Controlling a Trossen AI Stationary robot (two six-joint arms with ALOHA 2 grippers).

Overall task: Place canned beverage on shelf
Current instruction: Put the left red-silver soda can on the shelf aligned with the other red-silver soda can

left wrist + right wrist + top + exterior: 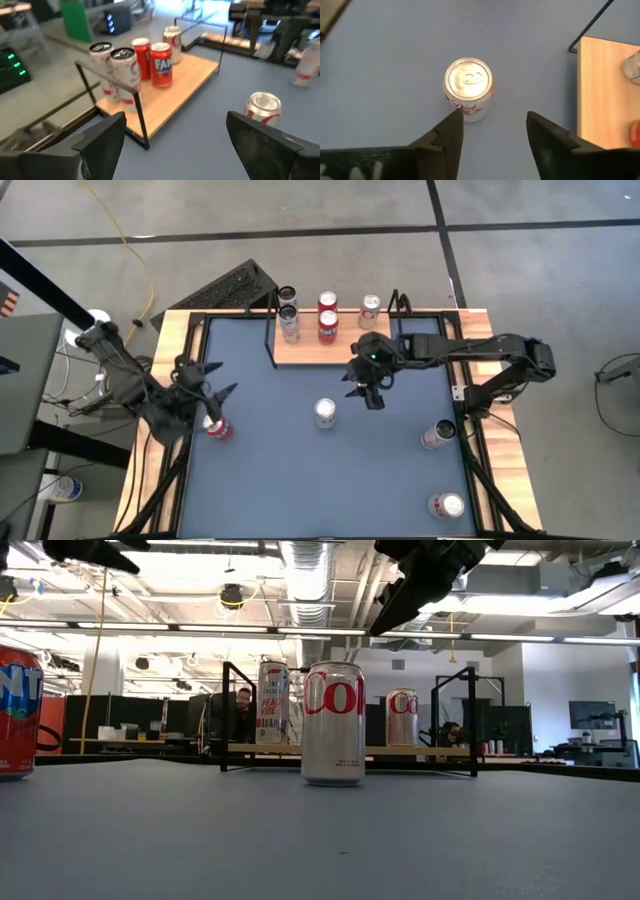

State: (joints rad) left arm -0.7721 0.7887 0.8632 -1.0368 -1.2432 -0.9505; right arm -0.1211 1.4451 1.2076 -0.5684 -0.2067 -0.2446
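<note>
The shelf (320, 350), a light-wood board on a black wire frame, stands at the table's far side and carries several upright cans. It also shows in the left wrist view (175, 92). A silver Diet Coke can (325, 412) stands upright on the blue table, in front of the shelf. My right gripper (492, 127) is open and empty. It hovers above the table, just to the right of and beyond this can (468, 89), and shows in the high view (368, 395). My left gripper (222, 380) is open and empty, raised at the left over a red can (218, 428).
Two more silver cans (437, 435) (447, 505) stand near the table's right edge. The red can shows at the left in the low view (18, 710). The shelf's wire frame (137, 100) rises at its ends. The wood table rim (495, 430) surrounds the blue surface.
</note>
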